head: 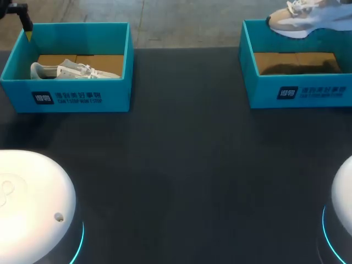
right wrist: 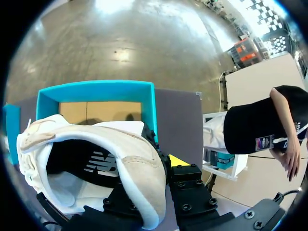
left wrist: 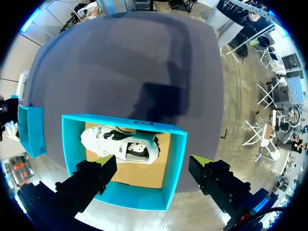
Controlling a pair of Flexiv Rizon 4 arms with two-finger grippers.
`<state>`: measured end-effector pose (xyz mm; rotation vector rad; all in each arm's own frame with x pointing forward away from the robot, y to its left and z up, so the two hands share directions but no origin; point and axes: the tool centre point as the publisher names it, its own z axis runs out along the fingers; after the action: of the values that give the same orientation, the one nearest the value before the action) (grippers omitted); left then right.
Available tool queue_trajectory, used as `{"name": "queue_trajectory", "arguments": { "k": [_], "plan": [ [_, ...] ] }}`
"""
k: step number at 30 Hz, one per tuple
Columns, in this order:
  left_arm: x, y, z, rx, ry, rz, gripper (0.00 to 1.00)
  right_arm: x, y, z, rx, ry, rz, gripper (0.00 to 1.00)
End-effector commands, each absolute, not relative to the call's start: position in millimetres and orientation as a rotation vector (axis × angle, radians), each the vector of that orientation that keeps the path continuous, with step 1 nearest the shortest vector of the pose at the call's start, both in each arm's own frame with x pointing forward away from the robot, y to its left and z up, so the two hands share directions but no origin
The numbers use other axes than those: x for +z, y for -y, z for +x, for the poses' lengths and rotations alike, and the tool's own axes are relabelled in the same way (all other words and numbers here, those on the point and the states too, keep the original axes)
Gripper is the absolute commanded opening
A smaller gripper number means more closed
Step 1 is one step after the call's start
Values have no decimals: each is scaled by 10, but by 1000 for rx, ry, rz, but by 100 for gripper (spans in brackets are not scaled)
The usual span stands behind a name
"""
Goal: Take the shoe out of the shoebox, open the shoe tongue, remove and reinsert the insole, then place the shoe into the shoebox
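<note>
A white and beige shoe (right wrist: 96, 159) hangs above the right teal shoebox (right wrist: 96, 90), and my right gripper (right wrist: 161, 166) is shut on its heel wall, with one yellow tip showing outside. In the head view this shoe (head: 302, 19) is over the back rim of the right box (head: 300, 91), whose cardboard floor is bare. A second white shoe (head: 71, 70) stands upright in the left shoebox (head: 66, 96). My left gripper (left wrist: 153, 166) hovers open above that shoe (left wrist: 120, 147) and its box (left wrist: 175, 163), holding nothing. One of its fingers (head: 27, 32) shows at the box's far left corner.
The dark table (head: 181, 165) stretches between and in front of the two boxes. The white arm bases (head: 33, 203) sit at the near left and near right corners. In the left wrist view the right box (left wrist: 31, 130) shows at the far left edge.
</note>
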<state>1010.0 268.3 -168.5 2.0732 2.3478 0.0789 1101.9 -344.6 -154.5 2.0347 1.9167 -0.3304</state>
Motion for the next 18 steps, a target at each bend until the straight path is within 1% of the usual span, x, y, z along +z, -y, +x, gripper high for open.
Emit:
{"name": "queue_trajectory", "arguments": {
  "k": [1,6,18],
  "plan": [
    [-1682,-2682,10085,84,-2347,2073,100,-1236,3193,10595,-286,-1897,2026,0],
    [-1682,-2682,10085,84,-2347,2073,100,-1147,2905,10262,-301,-1889,2042,0],
    [-1682,-2682,10085,84,-2347,2073,100,-1006,2254,9691,-279,-1859,2082,0]
  ]
}}
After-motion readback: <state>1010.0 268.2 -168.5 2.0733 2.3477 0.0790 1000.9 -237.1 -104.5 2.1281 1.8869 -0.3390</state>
